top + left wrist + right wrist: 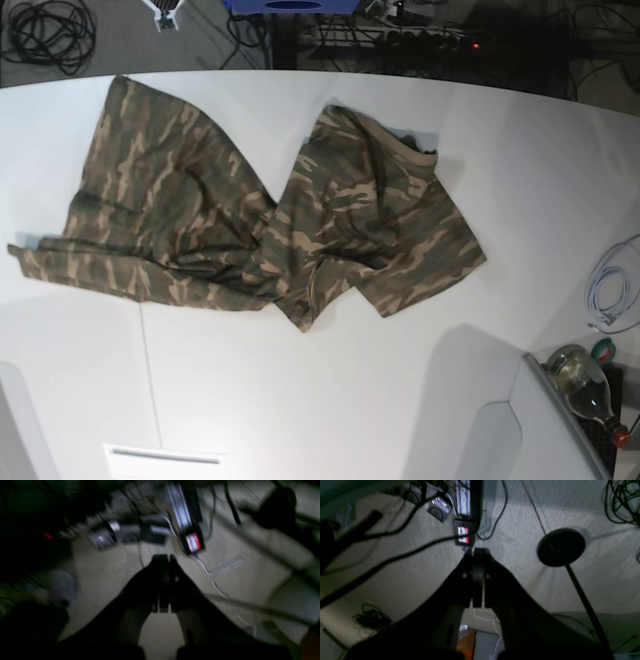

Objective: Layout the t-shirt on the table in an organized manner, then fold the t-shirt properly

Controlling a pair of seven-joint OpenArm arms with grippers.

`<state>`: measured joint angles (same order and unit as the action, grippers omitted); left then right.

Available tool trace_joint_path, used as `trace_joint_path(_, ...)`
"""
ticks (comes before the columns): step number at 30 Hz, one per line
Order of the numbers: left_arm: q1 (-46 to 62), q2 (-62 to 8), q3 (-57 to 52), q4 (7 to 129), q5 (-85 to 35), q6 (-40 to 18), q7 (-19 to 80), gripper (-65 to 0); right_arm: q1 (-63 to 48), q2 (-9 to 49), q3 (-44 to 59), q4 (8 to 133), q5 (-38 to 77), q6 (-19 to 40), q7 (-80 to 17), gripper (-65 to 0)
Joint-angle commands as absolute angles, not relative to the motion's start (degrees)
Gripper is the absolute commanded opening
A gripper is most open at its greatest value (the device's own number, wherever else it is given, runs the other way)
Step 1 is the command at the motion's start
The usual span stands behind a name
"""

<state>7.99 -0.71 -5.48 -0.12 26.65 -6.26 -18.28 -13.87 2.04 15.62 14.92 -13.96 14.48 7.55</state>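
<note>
crumpled t-shirt (pixel 250 215) on table (pixel 330 400)

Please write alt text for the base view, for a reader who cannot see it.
A camouflage t-shirt lies crumpled and twisted on a white table, not yet laid flat. A coiled white cable and a bottle sit at the right edge.

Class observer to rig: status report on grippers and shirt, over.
Left gripper shut, right gripper shut, both empty over the floor. T-shirt crumpled, twisted mid-table. Nothing lying on it.
</note>
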Motion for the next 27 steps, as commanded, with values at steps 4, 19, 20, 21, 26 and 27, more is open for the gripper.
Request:
trace_joint_path(4, 9.27, -0.66, -5.14, 0.00, 26.77, -6.55, -18.86, -65.0, -14.02, 2.33, 15.60, 14.81, -14.20, 14.29, 7.43, -63.8)
trace_joint_path(19, -1.98, -0.84, -5.32, 0.00, 26.51, -6.55, -18.86, -65.0, -13.93, 2.42, 15.60, 14.81, -14.20, 14.29, 7.43, -63.8)
trace_joint_path(20, -2.42, -0.84, -5.32, 0.00, 26.51, -6.55, -18.86, -65.0, -13.93, 2.42, 15.60, 14.81, -14.20, 14.29, 7.43, -63.8)
trace_joint_path(21, -2.86, -0.84, -5.41, 0.00, 26.51, -6.55, -18.86, -65.0, -13.93, 2.51, 15.60, 14.81, -14.20, 14.29, 7.43, -63.8)
trace_joint_path(26, -2.68, -0.84, -5.58, 0.00, 26.51, -6.55, -18.86, -65.0, -13.93, 2.51, 15.60, 14.81, -14.20, 14.29, 7.43, -63.8)
trace_joint_path(27, -2.51, -0.84, -5.58, 0.00, 26.51, -6.55, -18.86, -65.0, -13.93, 2.51, 15.60, 14.81, -14.20, 14.29, 7.43, -63.8)
